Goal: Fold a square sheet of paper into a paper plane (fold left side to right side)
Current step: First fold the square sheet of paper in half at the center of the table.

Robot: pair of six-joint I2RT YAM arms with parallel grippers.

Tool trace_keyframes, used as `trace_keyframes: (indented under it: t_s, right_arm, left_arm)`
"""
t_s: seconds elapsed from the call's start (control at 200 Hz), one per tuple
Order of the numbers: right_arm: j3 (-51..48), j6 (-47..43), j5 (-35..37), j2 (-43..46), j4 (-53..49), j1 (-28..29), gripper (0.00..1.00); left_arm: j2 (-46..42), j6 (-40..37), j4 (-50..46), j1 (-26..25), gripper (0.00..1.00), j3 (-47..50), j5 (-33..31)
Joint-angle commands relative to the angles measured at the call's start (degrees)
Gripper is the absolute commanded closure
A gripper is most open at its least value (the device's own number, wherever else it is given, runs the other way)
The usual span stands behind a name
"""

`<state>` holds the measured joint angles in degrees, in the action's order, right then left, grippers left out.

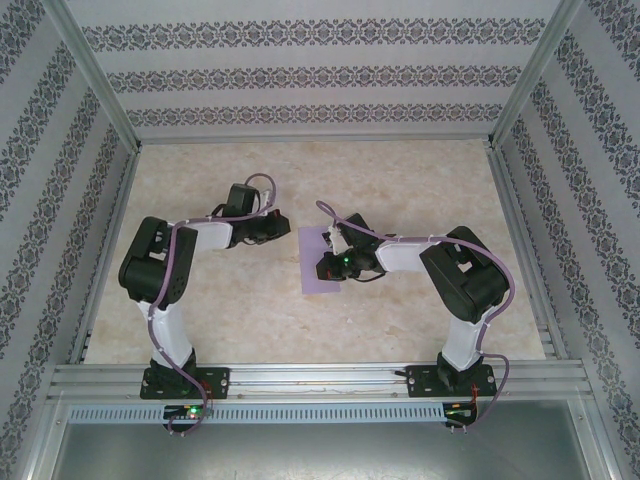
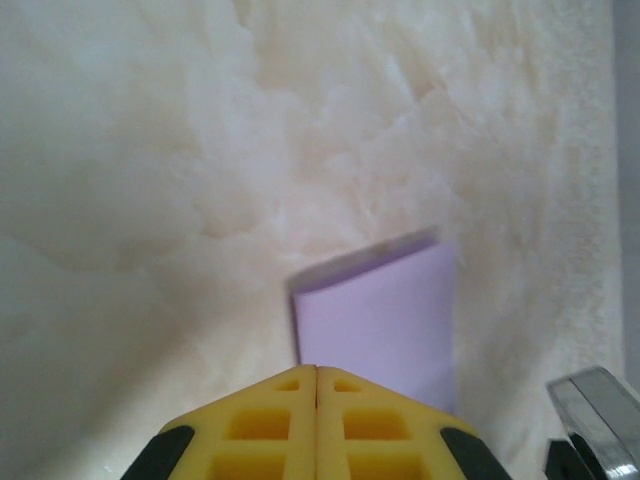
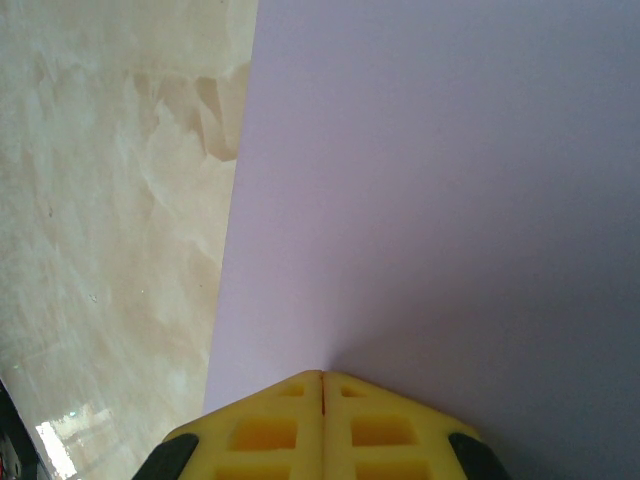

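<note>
The square sheet of paper (image 1: 315, 270) lies flat on the table between the two arms. It is lilac and reads as a rectangle taller than wide. In the left wrist view the sheet (image 2: 385, 320) lies just ahead of my left gripper (image 2: 317, 368), and its far edge is slightly raised. That gripper (image 1: 284, 221) is shut and empty, left of the sheet's far corner. My right gripper (image 3: 322, 374) is shut too, its yellow tips down on the sheet (image 3: 440, 200) near its left edge. From above, the right gripper (image 1: 333, 246) covers the sheet's right part.
The marbled beige tabletop (image 1: 230, 300) is boxed in by patterned walls and aluminium rails (image 1: 300, 378) along the near edge. A shiny metal part (image 2: 595, 415) sits at the lower right corner of the left wrist view.
</note>
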<state>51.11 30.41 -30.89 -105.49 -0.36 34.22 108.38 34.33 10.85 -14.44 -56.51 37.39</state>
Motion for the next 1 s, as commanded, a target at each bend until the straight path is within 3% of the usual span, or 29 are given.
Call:
trace_keyframes:
  t_s: [0.0, 0.39, 0.994]
  right_arm:
    - [-2.4, -0.5, 7.1, -3.9, -8.6, -1.0, 1.0]
    - [-1.6, -0.1, 7.0, -4.8, -9.2, -0.8, 1.0]
    - [-1.5, -0.3, 7.3, -5.4, -9.5, -0.8, 1.0]
  left_arm:
    - [-0.7, 3.0, 7.6, 0.2, 0.95, 1.4, 4.1]
    - [4.9, 1.8, 6.1, -2.9, 0.95, -3.6, 4.5]
    - [10.4, -1.1, 1.5, -3.3, 0.95, -8.3, 3.6]
